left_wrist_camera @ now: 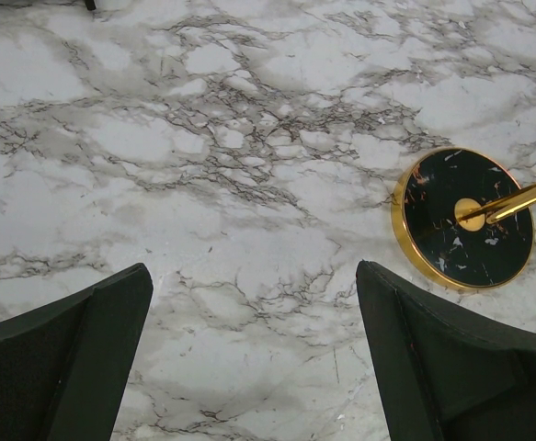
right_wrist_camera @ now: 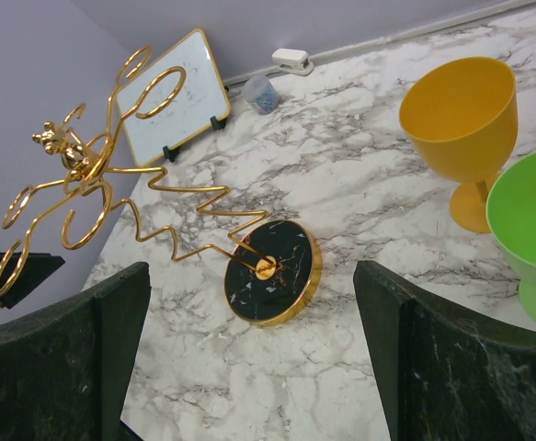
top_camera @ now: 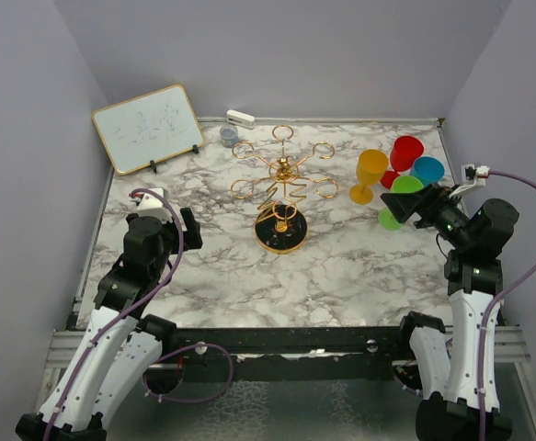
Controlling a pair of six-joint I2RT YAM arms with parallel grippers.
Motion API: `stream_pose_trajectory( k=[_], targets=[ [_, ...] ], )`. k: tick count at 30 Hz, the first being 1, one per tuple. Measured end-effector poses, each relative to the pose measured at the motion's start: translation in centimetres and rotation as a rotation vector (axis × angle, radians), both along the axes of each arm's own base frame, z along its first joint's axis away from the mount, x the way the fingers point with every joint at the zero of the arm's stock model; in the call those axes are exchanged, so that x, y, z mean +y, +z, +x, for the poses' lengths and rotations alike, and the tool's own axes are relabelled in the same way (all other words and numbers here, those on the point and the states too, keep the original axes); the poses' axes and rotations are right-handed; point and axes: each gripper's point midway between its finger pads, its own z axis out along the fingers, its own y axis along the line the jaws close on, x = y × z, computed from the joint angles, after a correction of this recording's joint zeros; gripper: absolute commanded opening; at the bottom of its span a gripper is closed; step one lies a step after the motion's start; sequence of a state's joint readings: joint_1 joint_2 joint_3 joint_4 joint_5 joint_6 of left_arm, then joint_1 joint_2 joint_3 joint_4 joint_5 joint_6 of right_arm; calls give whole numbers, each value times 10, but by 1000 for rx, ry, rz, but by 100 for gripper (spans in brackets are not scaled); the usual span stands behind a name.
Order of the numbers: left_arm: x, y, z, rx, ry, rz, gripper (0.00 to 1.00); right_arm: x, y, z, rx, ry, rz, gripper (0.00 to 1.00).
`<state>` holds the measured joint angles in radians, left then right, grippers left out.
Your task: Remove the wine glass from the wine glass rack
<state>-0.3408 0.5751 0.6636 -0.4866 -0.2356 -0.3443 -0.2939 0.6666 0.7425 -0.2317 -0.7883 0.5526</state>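
The wine glass rack (top_camera: 284, 179) stands mid-table: gold wire loops on a central post over a round black base (top_camera: 281, 235). No glass hangs from its loops. Several plastic wine glasses stand upright on the table to its right: yellow (top_camera: 371, 171), red (top_camera: 404, 152), blue (top_camera: 428, 169) and green (top_camera: 407, 184). My right gripper (top_camera: 402, 204) is open and empty, hovering in front of the green glass. Its wrist view shows the rack (right_wrist_camera: 93, 175), the yellow glass (right_wrist_camera: 461, 119) and the green glass (right_wrist_camera: 530, 230). My left gripper (top_camera: 190, 230) is open and empty, left of the rack base (left_wrist_camera: 465, 216).
A small whiteboard (top_camera: 148, 129) leans at the back left. A white object (top_camera: 241, 118) and a small grey cup (top_camera: 228, 136) sit at the back edge behind the rack. Purple walls close in the table on three sides.
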Motion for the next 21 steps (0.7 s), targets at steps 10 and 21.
stream_pose_trajectory(
  k=[10,21],
  targets=[
    [0,-1,0,5,0,2,95,0,0,0,0,1,1,92],
    [3,1,2,-4,46,-27,96,3,2,-3,-5,12,9,92]
  ],
)
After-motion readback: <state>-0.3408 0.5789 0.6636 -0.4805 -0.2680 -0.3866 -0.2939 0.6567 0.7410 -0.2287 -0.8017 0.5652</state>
